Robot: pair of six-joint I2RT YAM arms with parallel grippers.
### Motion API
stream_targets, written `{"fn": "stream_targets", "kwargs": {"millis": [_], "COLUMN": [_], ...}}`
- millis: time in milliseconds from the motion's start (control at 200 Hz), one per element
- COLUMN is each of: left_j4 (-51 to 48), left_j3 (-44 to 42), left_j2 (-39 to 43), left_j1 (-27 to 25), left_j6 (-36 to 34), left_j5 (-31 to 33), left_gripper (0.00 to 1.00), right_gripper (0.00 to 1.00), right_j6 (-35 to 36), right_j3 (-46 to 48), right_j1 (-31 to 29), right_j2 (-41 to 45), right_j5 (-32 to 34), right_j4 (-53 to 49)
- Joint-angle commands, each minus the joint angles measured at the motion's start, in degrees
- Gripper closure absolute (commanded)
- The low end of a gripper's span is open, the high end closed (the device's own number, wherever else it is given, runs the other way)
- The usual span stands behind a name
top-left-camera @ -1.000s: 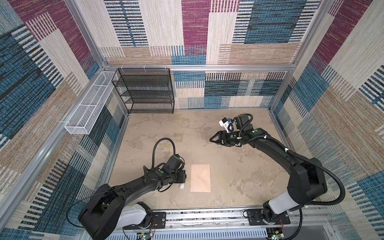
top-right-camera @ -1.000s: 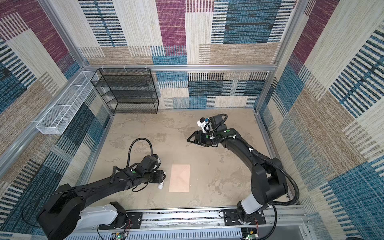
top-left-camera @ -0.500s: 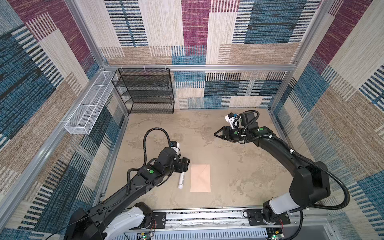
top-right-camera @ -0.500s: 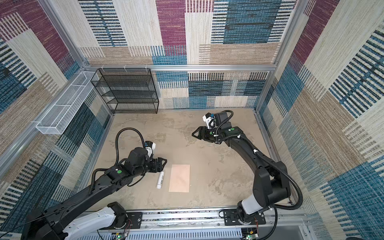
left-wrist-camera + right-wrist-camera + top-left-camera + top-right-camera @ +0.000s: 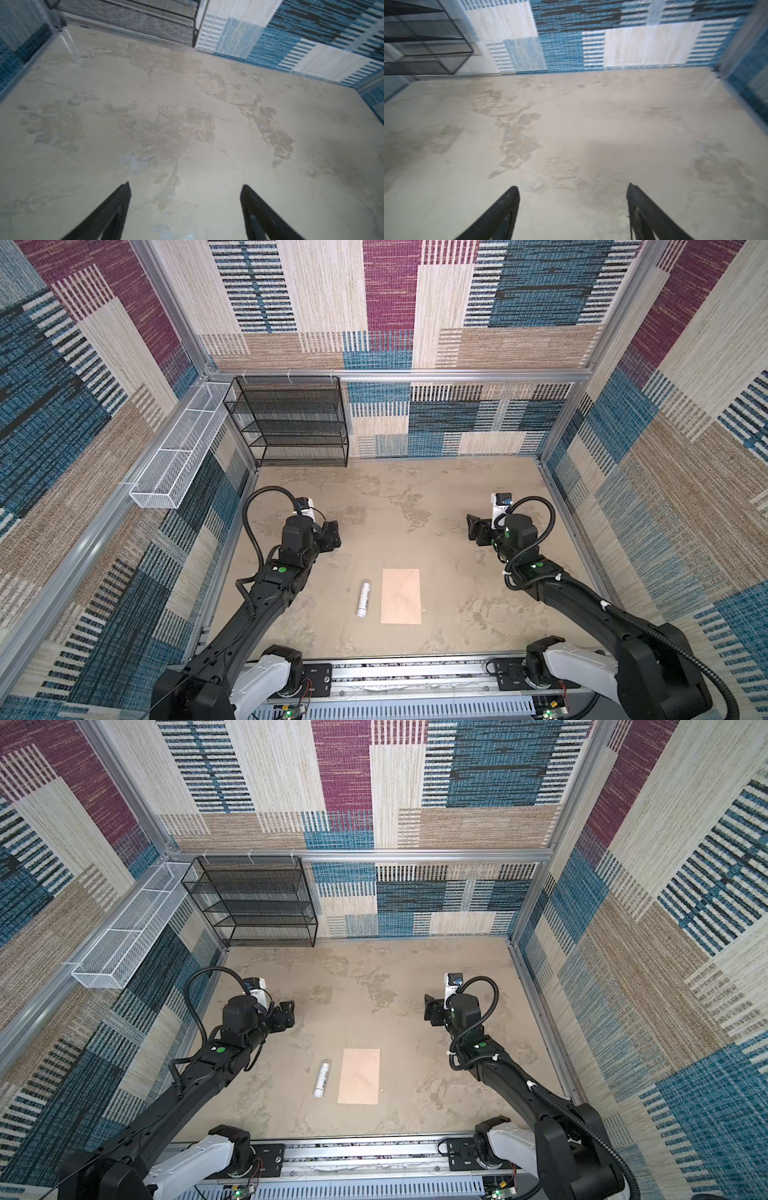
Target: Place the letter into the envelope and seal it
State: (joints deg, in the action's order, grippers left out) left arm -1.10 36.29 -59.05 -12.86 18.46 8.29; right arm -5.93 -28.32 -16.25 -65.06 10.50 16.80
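Note:
The peach-tan envelope lies flat on the table near the front, with faint fold lines on its face. The letter is out of view in both wrist views. My left gripper hovers well behind and to the left of the envelope. Its jaws stand open and empty over bare table in the left wrist view. My right gripper hovers behind and to the right of the envelope, also open and empty. Neither gripper touches anything.
A small white tube lies just left of the envelope. A black wire shelf stands at the back left. A white mesh basket hangs on the left wall. The beige table is walled on three sides.
The left gripper has drawn back from the white tube toward the far left and opened wide. The right gripper has shifted right and opened wider. Envelope and tube lie still.

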Motion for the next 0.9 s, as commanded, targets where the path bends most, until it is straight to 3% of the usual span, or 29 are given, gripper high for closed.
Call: {"fn": "stream_targets", "kwargs": {"millis": [0,200,361,521,646,706,761,897], "left_j4": [11.46,17.28,20.65,25.44,29.34,30.53,31.86,35.57], "left_j3": [-3.25,-7.20,-9.66,-14.24,-17.00,-17.20,-17.19,-16.25], "left_j2": [-0.59,-2.72,-5.35,-7.64,-8.62,-9.14,-9.73,-13.49], "left_j1": [4.23,9.54,11.72,14.51,16.04,16.91,17.25,17.59], "left_j6": [-3.06,-4.40,-4.73,-3.52,-5.28,-5.34,-6.18,-8.05], "left_j5": [3.84,7.23,8.07,7.58,5.91,4.02,2.74,1.49], "left_gripper": [0.14,0.14,0.14,0.14,0.14,0.13,0.13,0.13], "right_gripper": [0.13,0.13,0.12,0.12,0.10,0.00,0.00,0.00], "right_j6": [5.72,5.96,11.53,11.03,6.14,5.92,6.25,6.11], "right_j3": [4.90,10.17,10.24,9.12,12.09,15.04,16.94,16.44], "right_j1": [2.39,5.86,6.30,9.46,15.07,16.31,16.43,16.47], "right_j2": [-1.08,-8.04,-18.11,-22.58,-21.02,-21.45,-23.71,-22.85], "right_j5": [14.18,12.28,11.13,3.64,-4.37,-8.11,-8.71,-8.79], "right_j4": [18.65,32.01,41.14,45.90,48.22,53.63,59.42,57.01]}}
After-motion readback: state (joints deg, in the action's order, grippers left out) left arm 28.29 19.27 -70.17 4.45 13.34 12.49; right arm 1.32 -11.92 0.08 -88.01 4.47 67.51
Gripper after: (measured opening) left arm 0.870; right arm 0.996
